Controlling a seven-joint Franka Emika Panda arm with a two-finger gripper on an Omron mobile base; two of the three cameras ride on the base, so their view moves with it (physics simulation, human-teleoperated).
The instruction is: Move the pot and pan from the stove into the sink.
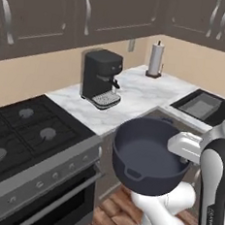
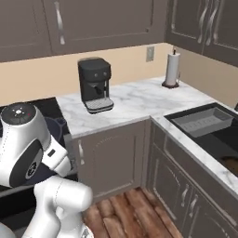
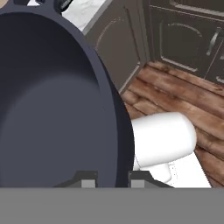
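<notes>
The dark blue-grey pot (image 1: 149, 159) hangs in the air in front of the counter edge, over the wood floor, upright and empty. My gripper (image 1: 181, 151) is shut on the pot's right rim; in the hand view the two fingertips (image 3: 113, 179) straddle the wall of the pot (image 3: 52, 105). The black stove (image 1: 27, 135) at the left has bare burners. The sink (image 2: 218, 139) lies at the right with its grey drain tray (image 2: 202, 121). A brownish patch (image 2: 231, 163) at the basin's right edge looks like the pan's inside.
A black coffee machine (image 1: 102, 78) stands on the marble counter (image 1: 140, 95) between stove and sink. A paper towel roll (image 1: 155, 60) stands at the back corner. Grey cabinet doors (image 2: 114, 155) run below the counter, and wood floor (image 2: 135, 209) lies in front of them.
</notes>
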